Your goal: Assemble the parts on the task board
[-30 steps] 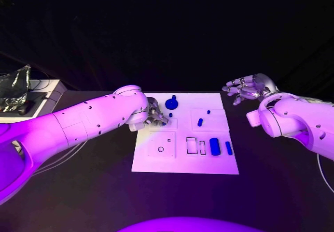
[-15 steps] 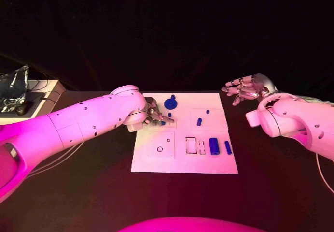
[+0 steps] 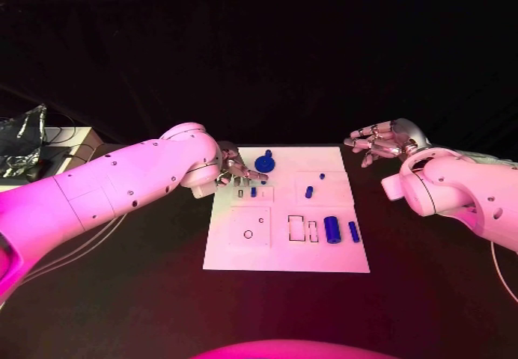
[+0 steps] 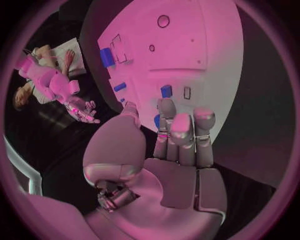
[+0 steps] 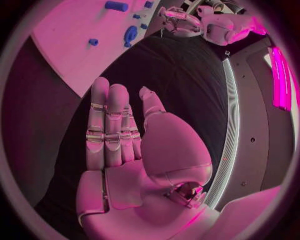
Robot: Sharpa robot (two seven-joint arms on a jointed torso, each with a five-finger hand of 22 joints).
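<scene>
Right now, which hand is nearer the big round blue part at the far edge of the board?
Left. The left hand hovers just beside the round blue part, over the task board. The right hand hangs off the board's far right corner, open.

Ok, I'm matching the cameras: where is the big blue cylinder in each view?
Head view: big blue cylinder, right half of the task board, beside two rectangular outlines.
Left wrist view: cylinder beside those outlines.
Right wrist view: cylinder near the circle's rim.
Shared landmark: the board.
</scene>
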